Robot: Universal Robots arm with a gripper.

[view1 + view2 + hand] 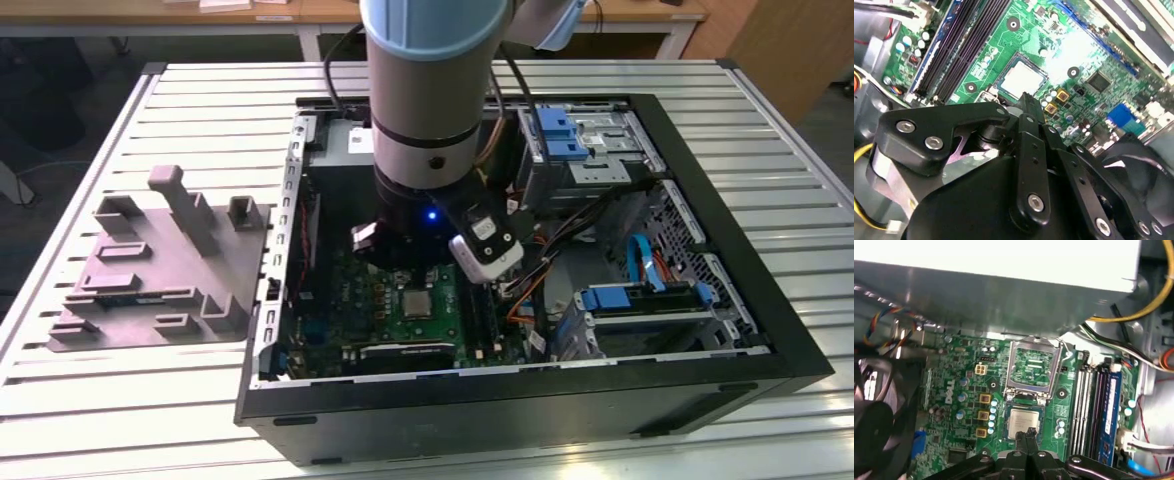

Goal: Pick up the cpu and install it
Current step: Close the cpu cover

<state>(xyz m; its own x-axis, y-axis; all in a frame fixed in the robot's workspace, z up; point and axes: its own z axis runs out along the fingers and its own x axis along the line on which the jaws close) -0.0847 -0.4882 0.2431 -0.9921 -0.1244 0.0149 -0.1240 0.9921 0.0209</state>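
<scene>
Down in the middle of the exterior view, the cpu [416, 303] sits flat on the green board [350, 300] inside the computer case [747, 330], just below the gripper [1028, 432], whose fingers are pressed together and hold nothing.

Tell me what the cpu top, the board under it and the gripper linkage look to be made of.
cpu: top looks like brushed or matte metal, silvery-grey, catching glare in both wrist views. Motherboard: glossy green circuit-board laminate, fine traces and solder points visible. Gripper: linkage black, matte, with silver screw heads; coated metal or hard plastic, cannot tell which.
</scene>
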